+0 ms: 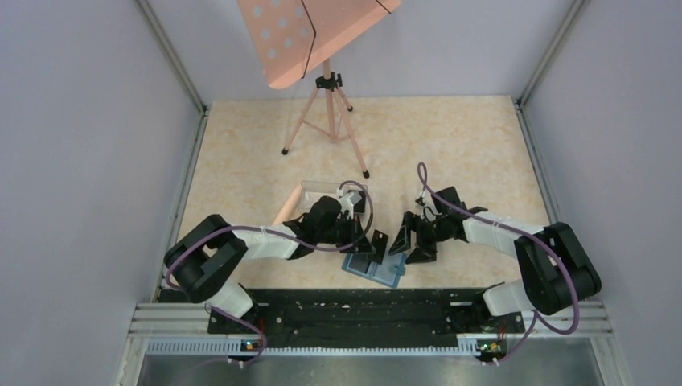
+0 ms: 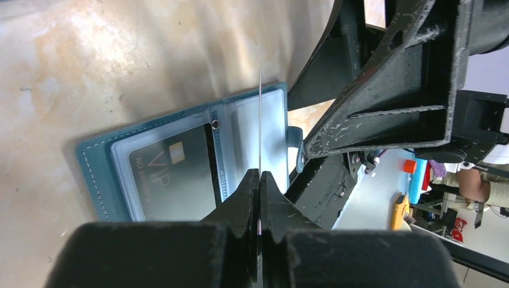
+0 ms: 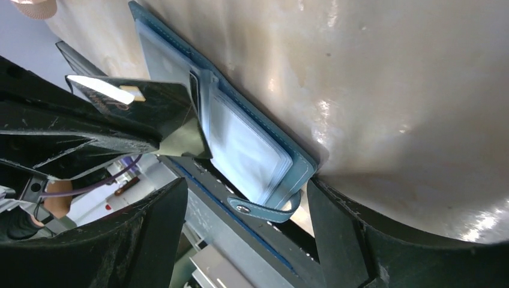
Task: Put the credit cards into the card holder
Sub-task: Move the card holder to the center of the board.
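Progress: one credit card fills the card holder, left gripper pinches a second card, right gripper gapes.

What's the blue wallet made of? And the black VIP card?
The card holder looks like leather or fake leather: matte teal, stitched edges, clear shiny plastic pockets. The credit card in its pocket is probably thin, glossy plastic.

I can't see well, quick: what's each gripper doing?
Left gripper: closed, holding a credit card.
Right gripper: open, straddling the card holder at its tab end.
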### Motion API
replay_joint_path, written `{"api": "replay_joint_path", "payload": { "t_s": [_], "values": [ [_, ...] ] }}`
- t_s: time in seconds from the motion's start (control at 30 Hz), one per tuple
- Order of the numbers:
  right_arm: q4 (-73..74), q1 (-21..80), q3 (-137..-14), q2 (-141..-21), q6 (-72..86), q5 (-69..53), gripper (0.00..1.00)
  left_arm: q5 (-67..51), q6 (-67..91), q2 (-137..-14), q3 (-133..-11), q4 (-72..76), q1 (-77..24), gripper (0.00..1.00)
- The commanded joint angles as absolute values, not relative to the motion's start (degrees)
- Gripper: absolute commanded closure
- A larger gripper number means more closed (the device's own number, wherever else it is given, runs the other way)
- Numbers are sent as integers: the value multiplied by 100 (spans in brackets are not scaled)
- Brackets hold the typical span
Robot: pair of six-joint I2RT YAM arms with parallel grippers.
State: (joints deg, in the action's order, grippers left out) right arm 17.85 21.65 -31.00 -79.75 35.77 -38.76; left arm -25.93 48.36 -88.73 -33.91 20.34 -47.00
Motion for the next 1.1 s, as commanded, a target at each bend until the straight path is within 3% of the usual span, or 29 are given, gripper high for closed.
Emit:
{"api": "replay_joint_path", "payload": {
  "t_s": [0.0, 0.53, 0.77, 1.07],
  "values": [
    [1546, 2339, -3095, -8141, 3708, -3513, 27, -2349, 4876, -8614, -3480, 1846, -4722, 100],
    [1922, 2331, -3210, -8003, 3299, -3219, 28, -2346, 4777, -8583, -3084, 2119, -4445, 100],
    [2030, 2334, -3199, -8150, 3184, -3091, 35, -2576, 4739, -8725, -3015, 2398, -4403, 100],
    [1995, 2330, -3476, -8375, 3087, -3065, 36, -2795, 4757, -8985, -3146, 2492, -4403, 100]
  ]
}}
